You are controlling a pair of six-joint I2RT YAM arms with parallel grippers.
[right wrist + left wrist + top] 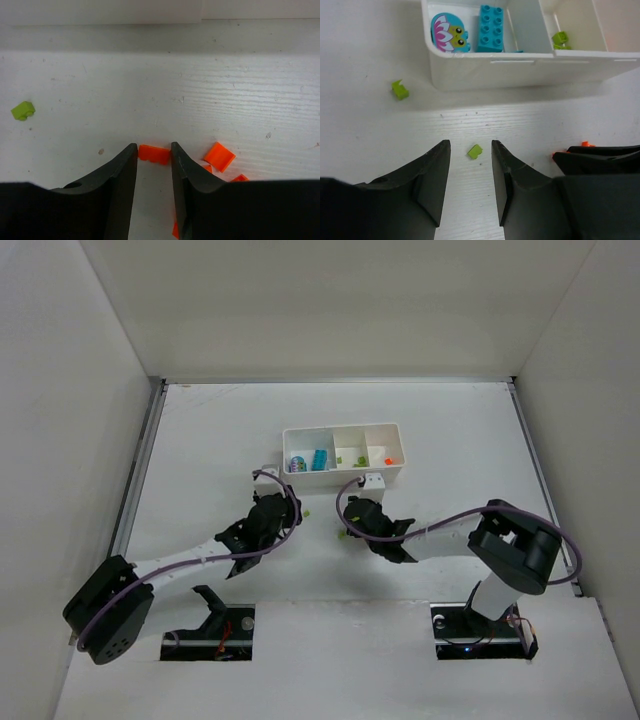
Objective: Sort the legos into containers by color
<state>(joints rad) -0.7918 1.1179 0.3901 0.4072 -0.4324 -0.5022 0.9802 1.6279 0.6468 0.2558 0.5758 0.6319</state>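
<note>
Your right gripper (pixel 153 148) is hanging low over the table (pixel 225 90) with its jaws a narrow gap apart. An orange brick (pixel 154 153) is lying right between the tips and nearly filling that gap; you cannot tell whether the fingers are pressing on it. More orange pieces (pixel 219 156) are lying just beside the right finger, and a stray green brick (pixel 23 110) is sitting well off to the left.

Your left gripper (pixel 469 146) is standing open. A lime green brick (pixel 475 151) is lying between its tips, with bare table showing on both sides of it. A second green brick (pixel 400 90) is lying farther out to the left, near the tray's corner.

Beyond both grippers the white tray (pixel 520 70) is sitting. A teal-blue brick (pixel 490 28) and a printed blue piece (pixel 449 33) are lying in its left compartment, green bricks (pixel 560 39) in the middle one, and orange bits (pixel 388 459) in the right one.
</note>
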